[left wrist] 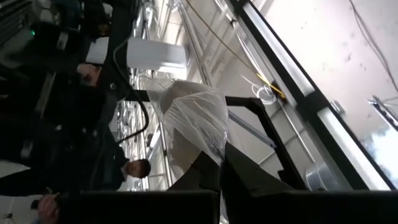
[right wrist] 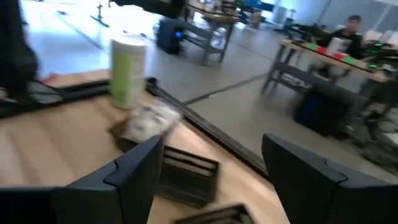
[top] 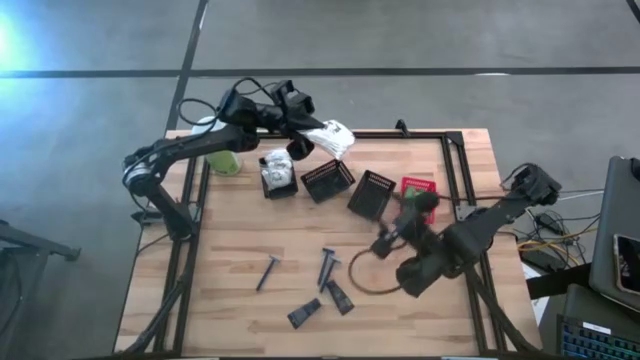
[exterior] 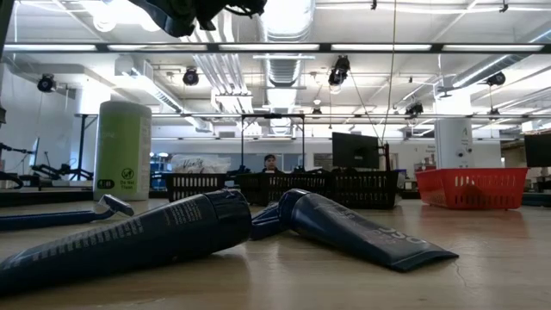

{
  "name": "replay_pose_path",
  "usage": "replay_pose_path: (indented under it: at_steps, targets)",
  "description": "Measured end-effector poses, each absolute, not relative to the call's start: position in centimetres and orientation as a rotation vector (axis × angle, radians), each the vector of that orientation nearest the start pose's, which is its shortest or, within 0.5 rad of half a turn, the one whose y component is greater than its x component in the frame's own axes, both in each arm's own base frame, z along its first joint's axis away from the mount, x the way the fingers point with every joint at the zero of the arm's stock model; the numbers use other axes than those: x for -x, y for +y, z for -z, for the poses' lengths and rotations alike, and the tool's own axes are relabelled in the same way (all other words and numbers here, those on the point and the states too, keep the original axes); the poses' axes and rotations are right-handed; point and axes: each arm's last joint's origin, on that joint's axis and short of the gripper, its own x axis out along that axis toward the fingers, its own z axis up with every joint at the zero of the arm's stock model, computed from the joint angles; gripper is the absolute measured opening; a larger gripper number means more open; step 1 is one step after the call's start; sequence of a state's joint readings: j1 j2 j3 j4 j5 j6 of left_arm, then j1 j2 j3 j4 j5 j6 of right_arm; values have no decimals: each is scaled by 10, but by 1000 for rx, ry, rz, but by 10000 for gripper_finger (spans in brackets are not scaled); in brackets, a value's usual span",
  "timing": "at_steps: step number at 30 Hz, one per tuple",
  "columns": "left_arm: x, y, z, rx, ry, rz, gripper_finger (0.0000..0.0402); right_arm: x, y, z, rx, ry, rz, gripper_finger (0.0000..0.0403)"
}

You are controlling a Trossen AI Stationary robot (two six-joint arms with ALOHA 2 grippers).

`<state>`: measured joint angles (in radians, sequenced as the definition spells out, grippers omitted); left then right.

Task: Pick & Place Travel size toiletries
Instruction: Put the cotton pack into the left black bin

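Observation:
My left gripper hangs over the table's far edge, shut on a white crinkly wrapped packet that fills the middle of the left wrist view. A second white packet lies in the leftmost black basket and also shows in the right wrist view. Several dark slim tubes and sachets lie flat on the near half of the table; two of these tubes lie close in the low view. My right gripper hovers open near the table's middle, right of those tubes. My left gripper pinches the white packet between its two fingers by its near end. The rest of the packet sticks out past the fingertips. The packet is lifted clear of the table and the baskets.
Two more black slotted baskets and a red one stand in a row across the table's far half. A tall pale-green canister stands at the far left. A black frame edges the table. People sit in the room beyond.

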<state>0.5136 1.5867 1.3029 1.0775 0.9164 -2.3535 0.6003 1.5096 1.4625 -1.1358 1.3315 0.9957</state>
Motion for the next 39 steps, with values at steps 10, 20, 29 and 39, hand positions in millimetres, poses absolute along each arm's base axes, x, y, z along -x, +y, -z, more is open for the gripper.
replay_pose_path:
  at_steps: [10,20,29,39]
  targets:
    - [-297,147,-421,1649,133,835,2,-178,88,-346,-49,273,936,260]
    - [-295,149,-422,1657,131,835,2,-163,74,-300,-404,229,553,263]
    - [-294,152,-422,1652,121,830,2,-171,35,-253,-527,-26,32,260]
    - [-292,152,-423,1627,121,838,1,-146,-4,-193,-614,-11,140,252]
